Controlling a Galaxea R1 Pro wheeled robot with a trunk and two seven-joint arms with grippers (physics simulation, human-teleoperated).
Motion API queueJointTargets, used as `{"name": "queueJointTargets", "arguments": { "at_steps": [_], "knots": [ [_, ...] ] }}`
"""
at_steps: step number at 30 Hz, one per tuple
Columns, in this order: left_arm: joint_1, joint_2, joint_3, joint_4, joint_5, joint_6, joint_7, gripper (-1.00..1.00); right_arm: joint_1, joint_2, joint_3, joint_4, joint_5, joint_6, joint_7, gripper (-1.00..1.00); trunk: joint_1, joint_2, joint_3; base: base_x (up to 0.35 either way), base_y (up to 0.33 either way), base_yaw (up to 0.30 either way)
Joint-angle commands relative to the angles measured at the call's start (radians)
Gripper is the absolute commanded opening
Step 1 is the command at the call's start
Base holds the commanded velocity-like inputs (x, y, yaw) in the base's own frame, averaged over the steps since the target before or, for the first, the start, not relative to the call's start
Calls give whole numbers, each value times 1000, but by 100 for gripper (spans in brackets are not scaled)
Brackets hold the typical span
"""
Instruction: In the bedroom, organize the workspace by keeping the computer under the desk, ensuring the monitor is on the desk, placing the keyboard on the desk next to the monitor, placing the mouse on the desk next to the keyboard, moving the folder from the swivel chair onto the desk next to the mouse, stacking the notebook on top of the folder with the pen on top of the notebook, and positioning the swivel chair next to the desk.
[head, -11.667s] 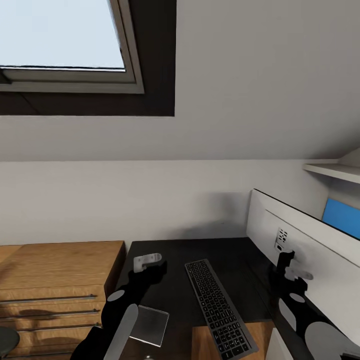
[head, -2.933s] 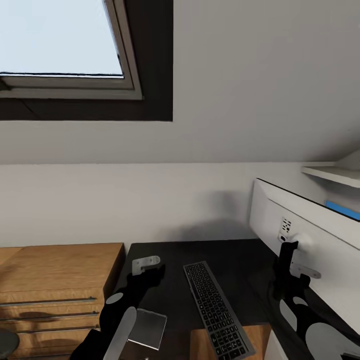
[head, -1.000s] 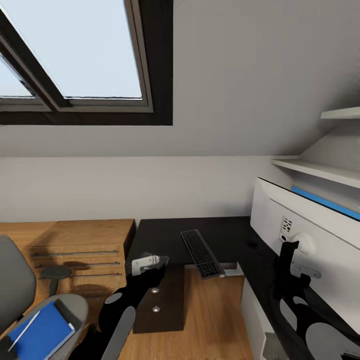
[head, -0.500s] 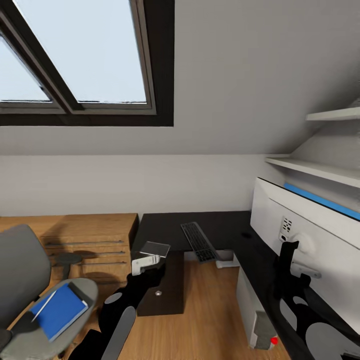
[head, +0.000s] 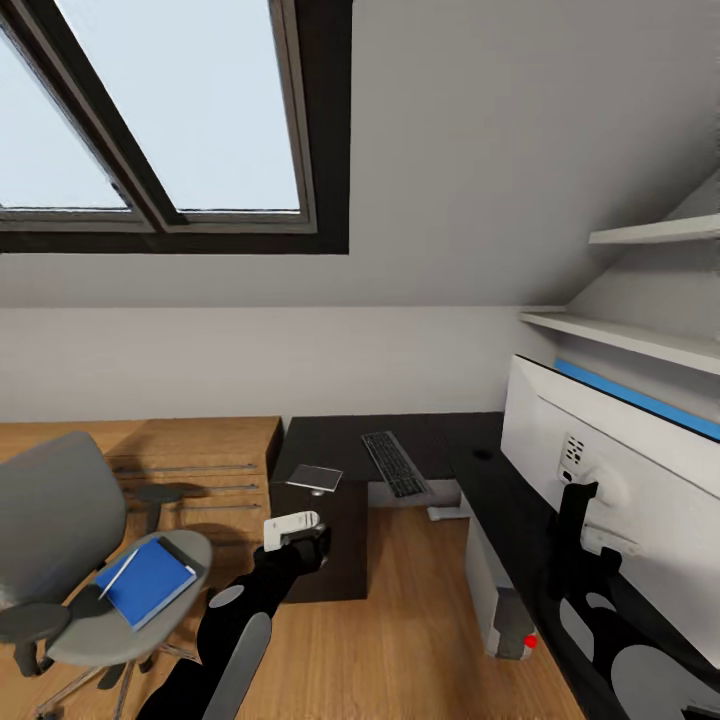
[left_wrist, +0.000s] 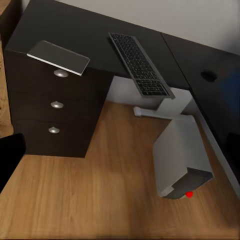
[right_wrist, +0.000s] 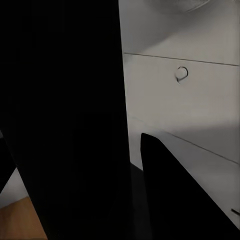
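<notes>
A black L-shaped desk runs from the centre of the head view along the right side. A slim dark keyboard lies on it at centre, with a flat grey notebook just to its left above the drawer unit. A large white-backed monitor stands at far right. A grey computer tower lies on the wooden floor under the desk, lower right. At lower left, a grey swivel chair carries a blue folder with a thin pen on it. A wooden dresser stands behind the chair.

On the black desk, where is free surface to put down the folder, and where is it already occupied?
On the desk, bare top lies between the keyboard and the monitor, and behind the keyboard toward the wall. The left end above the drawers is taken by a flat grey pad.
</notes>
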Motion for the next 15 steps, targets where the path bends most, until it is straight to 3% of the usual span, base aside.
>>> {"name": "queueJointTargets", "arguments": {
  "at_steps": [1, 15],
  "knots": [
    [0, 0, -1, -1, 10, 2, 10, 100, -1, 0, 9, -1, -3, -4, 0, -100, 0, -1, 0, -343, 0, 0],
    [0, 1, -1, -1, 10, 2, 10, 100, -1, 0, 9, -1, -3, -3, 6, -100, 0, -1, 0, -342, 0, 0]
  ]
}}
